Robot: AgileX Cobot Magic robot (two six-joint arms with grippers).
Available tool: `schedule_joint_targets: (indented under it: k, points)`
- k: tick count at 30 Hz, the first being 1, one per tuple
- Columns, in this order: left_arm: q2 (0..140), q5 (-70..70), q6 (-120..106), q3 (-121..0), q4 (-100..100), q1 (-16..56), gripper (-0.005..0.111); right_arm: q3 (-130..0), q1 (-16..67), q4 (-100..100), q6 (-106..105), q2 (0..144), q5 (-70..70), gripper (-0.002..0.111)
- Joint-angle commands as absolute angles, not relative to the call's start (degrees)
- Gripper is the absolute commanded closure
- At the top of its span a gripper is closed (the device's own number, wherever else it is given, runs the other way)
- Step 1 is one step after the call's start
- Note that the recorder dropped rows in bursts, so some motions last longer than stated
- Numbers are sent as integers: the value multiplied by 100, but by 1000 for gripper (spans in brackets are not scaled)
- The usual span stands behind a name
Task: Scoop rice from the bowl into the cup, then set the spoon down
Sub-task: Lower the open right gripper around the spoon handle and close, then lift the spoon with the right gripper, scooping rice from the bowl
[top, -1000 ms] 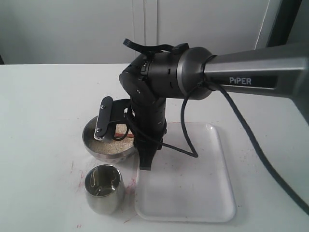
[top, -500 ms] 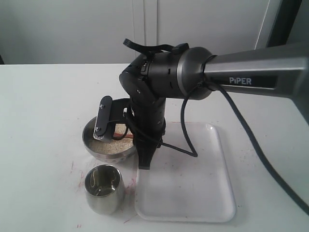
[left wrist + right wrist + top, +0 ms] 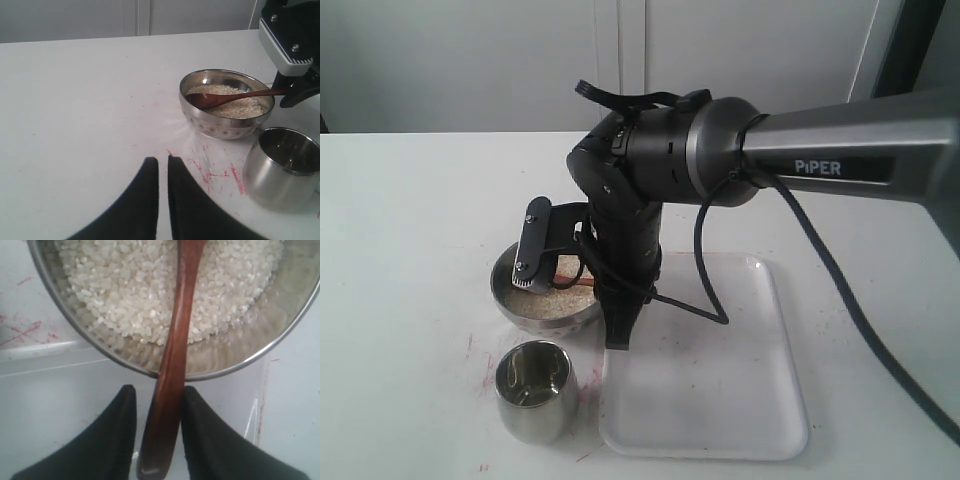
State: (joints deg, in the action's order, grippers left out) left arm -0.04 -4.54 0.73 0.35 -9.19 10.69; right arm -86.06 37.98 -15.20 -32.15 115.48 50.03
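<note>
The steel bowl (image 3: 510, 300) holds rice (image 3: 125, 285). In it lies the spoon (image 3: 172, 365), head in the grains, handle slanting out over the rim. My right gripper (image 3: 158, 389) straddles the handle just outside the bowl. One finger touches the wood and a thin gap shows on the other side, so it is only partly open. The cup (image 3: 535, 395) stands in front of the bowl and looks empty. My left gripper (image 3: 161, 159) hovers over bare table some way from the bowl (image 3: 220, 125) and cup (image 3: 280, 170), slightly open, holding nothing.
A clear plastic tray (image 3: 720, 400) lies to the right of the bowl and cup, under the right arm. Red scratch marks (image 3: 220, 175) streak the white table near the cup. A black cable (image 3: 705, 290) loops down from the right arm above the tray.
The right gripper's jaws have narrowed around the spoon handle, and its visible finger has edged slightly. Bowl, cup and spoon have stayed put.
</note>
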Motion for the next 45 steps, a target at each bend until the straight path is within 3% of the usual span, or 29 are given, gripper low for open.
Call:
schedule_joint_targets:
  k: [1,14,25,30,37,45]
  points:
    - [0,-438,106,0,-978,1074,92,-8591,3765,-1498,-3213,11552,4962,82]
    - [0,-438,106,0,-978,1074,92,-8591,3765,-1752,-2914,11539,5009,108]
    - [0,-438,106,0,-978,1074,92,-8591,3903,-1570,-1675,10185,6507,108]
    - [0,-438,106,0,-978,1074,92,-8591,4645,-1410,-1057,9312,6996,108]
    - [0,-438,106,0,-978,1074,92,-8077,5753,-3465,-225,9103,6996,108]
    - [0,-438,106,0,-978,1074,92,-7036,5875,-5825,794,9493,6996,108]
